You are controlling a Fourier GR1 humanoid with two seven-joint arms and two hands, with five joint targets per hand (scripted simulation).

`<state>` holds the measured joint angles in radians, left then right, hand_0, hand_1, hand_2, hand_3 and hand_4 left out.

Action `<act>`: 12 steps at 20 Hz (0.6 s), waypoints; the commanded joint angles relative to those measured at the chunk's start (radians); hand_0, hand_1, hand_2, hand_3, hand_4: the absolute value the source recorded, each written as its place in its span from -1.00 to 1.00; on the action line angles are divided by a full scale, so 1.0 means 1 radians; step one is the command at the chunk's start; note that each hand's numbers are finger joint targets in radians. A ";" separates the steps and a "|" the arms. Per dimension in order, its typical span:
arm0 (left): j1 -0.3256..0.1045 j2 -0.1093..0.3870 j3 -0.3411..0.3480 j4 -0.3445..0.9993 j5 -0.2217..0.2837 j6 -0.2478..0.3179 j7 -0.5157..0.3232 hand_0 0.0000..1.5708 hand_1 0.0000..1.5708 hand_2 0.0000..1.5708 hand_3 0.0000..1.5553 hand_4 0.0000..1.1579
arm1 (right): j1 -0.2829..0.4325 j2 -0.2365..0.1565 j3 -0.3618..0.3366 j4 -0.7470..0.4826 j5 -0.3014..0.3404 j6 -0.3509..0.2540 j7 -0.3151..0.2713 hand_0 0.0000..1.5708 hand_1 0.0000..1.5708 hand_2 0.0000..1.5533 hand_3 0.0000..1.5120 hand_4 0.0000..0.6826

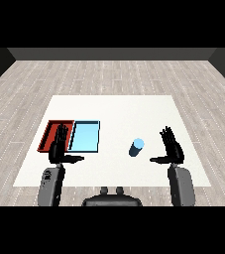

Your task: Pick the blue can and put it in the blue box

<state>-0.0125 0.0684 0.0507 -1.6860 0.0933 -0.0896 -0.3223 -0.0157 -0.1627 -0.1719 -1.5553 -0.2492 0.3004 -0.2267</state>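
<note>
Over table [114, 106], both hands spread

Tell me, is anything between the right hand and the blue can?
No. In the head view, only bare white table separates the right hand from the can.

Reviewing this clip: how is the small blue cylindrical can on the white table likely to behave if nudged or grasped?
The small blue cylindrical can stands upright, so a high sideways nudge would probably tip it. Being round, it would likely roll once down. It looks rigid, suiting a curled grasp by the open right hand.
</note>
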 commanded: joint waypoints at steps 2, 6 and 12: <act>0.058 0.008 0.026 0.066 0.025 -0.061 -0.124 -1.00 -1.00 -1.00 -1.00 -1.00 | 0.039 -0.007 -0.020 -0.001 -0.017 0.040 -0.018 -1.00 -1.00 -1.00 -1.00 -1.00; -0.050 0.016 0.056 0.092 0.006 -0.010 -0.071 -1.00 -1.00 -1.00 -1.00 -1.00 | -0.015 -0.019 -0.032 0.031 -0.032 0.057 0.003 -1.00 -1.00 -1.00 -1.00 -1.00; -0.034 0.032 0.058 0.005 0.057 -0.042 0.013 -1.00 -1.00 -1.00 -1.00 -1.00 | -0.009 0.017 -0.010 -0.036 -0.062 0.014 0.105 -1.00 -1.00 -1.00 -1.00 -1.00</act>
<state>-0.0317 0.0704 0.0772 -1.6406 0.1098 -0.1111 -0.3687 -0.0276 -0.1522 -0.1822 -1.5707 -0.2923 0.3244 -0.1693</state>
